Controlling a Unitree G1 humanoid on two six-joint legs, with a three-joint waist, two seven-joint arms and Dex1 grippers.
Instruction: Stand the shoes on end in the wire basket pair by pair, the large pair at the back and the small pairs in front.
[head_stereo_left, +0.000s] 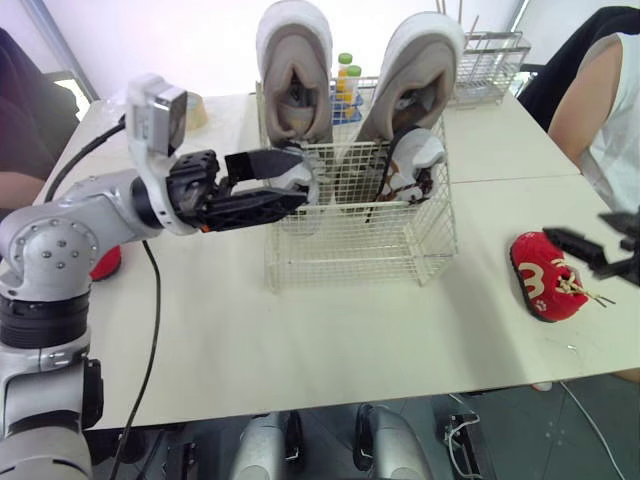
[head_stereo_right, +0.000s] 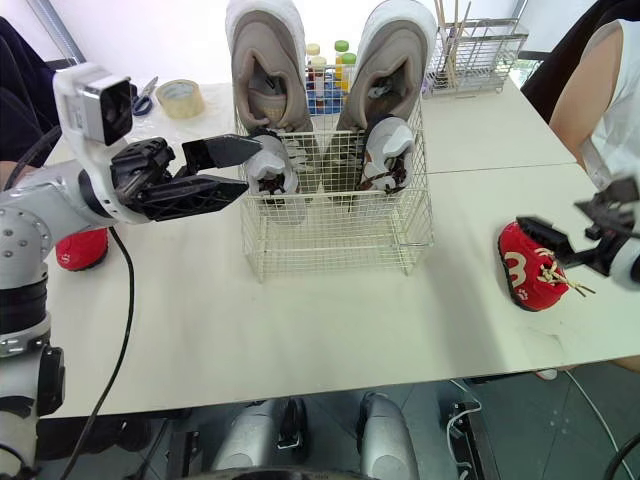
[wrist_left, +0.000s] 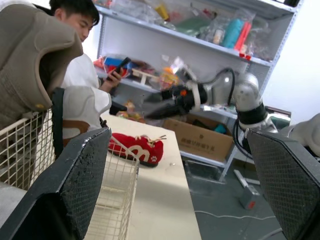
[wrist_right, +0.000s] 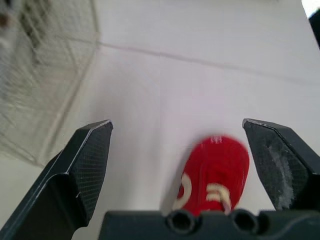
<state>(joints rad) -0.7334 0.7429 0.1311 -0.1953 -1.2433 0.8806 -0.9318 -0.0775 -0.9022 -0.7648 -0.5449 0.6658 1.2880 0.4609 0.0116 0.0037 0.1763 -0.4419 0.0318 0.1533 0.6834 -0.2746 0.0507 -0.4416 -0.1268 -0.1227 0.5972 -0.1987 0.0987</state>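
Note:
A wire basket (head_stereo_left: 350, 240) stands mid-table. Two large beige shoes (head_stereo_left: 293, 70) stand on end along its back, and two small white-and-brown shoes (head_stereo_right: 385, 150) stand in front of them. My left gripper (head_stereo_left: 300, 178) is open at the basket's left front corner, its fingertips just short of the left small shoe (head_stereo_right: 272, 165). One red small shoe (head_stereo_left: 545, 275) lies on the table to the right of the basket. My right gripper (wrist_right: 176, 125) hovers open above it, with nothing between its fingers. A second red shoe (head_stereo_right: 80, 250) lies behind my left arm.
At the back of the table are a tape roll (head_stereo_right: 180, 97), a rack of small bottles (head_stereo_right: 325, 75) and a second wire rack (head_stereo_left: 490, 65). One person (head_stereo_left: 610, 110) sits at the right of the table, another (head_stereo_left: 20, 110) at the left.

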